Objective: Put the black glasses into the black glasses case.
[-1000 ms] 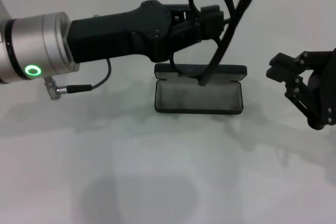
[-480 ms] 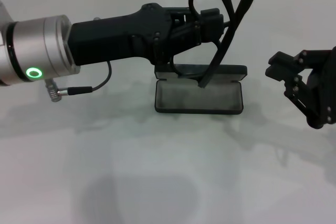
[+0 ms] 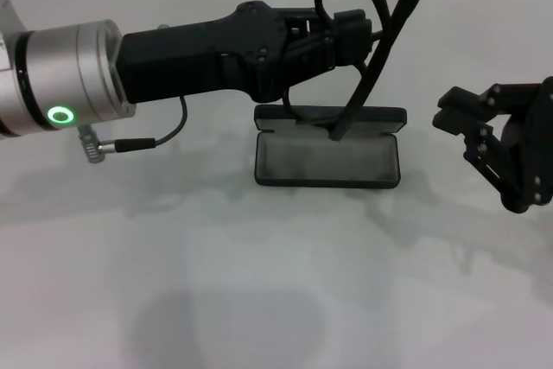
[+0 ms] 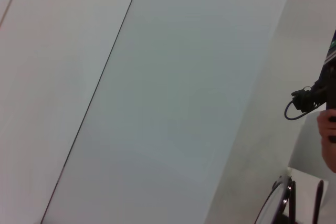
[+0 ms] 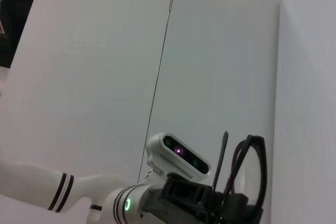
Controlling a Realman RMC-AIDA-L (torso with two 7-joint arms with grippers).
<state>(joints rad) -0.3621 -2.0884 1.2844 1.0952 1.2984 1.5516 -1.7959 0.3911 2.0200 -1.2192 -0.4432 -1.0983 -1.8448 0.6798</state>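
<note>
Lowering the glasses (image 3: 380, 32) cleanly into the case (image 3: 328, 162) calls, I judge, for turning them flat first: they hang upright now, frame on end with one lens above the other, so a straight descent would stand them on end in the tray. Laying the frame parallel to the case's long side, then easing down until the lenses rest on the grey lining, looks the safest course, with the release made only once they are low.

The left gripper (image 3: 350, 32) is clamped on the glasses near the frame's lower edge, high above the table. The frame's lower end overlaps the case's raised lid in view, near its middle, but hangs well above it. The case lies open on the table (image 3: 259, 283), lid toward the far side, tray toward the robot.

The right gripper (image 3: 467, 123) waits beside the case's right end, apart from it, fingers nearly closed and holding nothing.
</note>
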